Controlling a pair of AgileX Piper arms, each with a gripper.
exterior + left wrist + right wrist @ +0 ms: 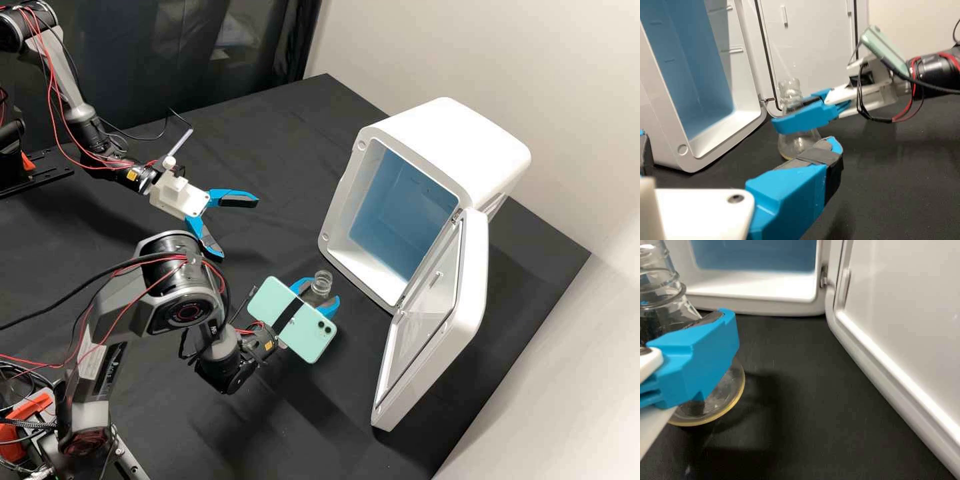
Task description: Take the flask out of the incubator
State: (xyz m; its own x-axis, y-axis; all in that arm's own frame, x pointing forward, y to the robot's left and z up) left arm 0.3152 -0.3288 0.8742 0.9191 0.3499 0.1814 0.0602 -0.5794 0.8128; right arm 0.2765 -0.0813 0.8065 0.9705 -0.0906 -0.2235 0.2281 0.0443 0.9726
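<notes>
My right gripper [321, 298] is clamped on the flask [323, 281]. One of its blue fingers [695, 360] presses each side of the glass, just under the threaded neck. The flask is clear, cone-shaped and uncapped, and it stands upright in my grip. Its wide base is down at the black bench [267, 133], but I cannot tell whether it rests there or hangs just above.

The flask is outside the incubator [467, 153]. The white box sits just ahead of my right fingertips, its open mouth turned toward them and its pale blue inside bare. Its door [453, 300] is swung fully open, just to the outer side of this hand, with the inner face toward the flask. The door does not touch the flask.

A mint-green phone [293, 319] is strapped across my right wrist, right behind the gripper.

My left gripper [235, 225] hangs over the bench with its fingers spread wide and nothing between them. It points toward the incubator's mouth. The flask and my right gripper lie near it, just past its lower fingertip and off to that side, without touching it.
</notes>
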